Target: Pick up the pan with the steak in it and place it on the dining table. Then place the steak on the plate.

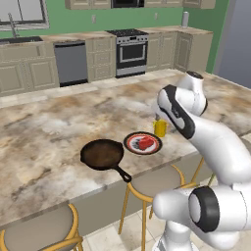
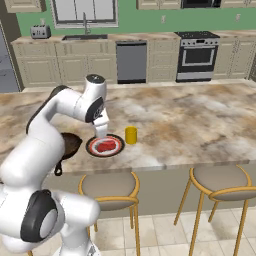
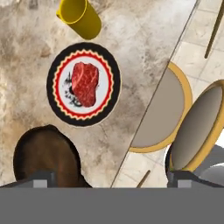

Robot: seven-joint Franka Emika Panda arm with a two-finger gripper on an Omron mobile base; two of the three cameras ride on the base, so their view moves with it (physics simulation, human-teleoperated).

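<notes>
The dark round pan [image 1: 102,153] sits empty on the marbled dining table [image 1: 49,127] near its front edge, its black handle pointing at the stools. To its right lies the red-rimmed plate [image 1: 128,143] with the red steak [image 1: 145,142] lying on it. In the right base view my gripper [image 2: 101,132] hangs just above the steak [image 2: 104,145] and the plate [image 2: 118,148], and my arm hides part of the pan [image 2: 71,144]. From the hand, the steak [image 3: 85,83] rests in the middle of the plate [image 3: 109,87], the pan [image 3: 46,155] lies below it, and my gripper [image 3: 111,178] is open and holds nothing.
A yellow cup [image 1: 160,128] stands just to the right of the plate, close to my hand. Round stools with yellow frames [image 2: 109,185] [image 2: 220,180] stand below the counter's front edge. The table top [image 2: 190,125] stretches bare to the right. Stove, dishwasher and sink line the far wall.
</notes>
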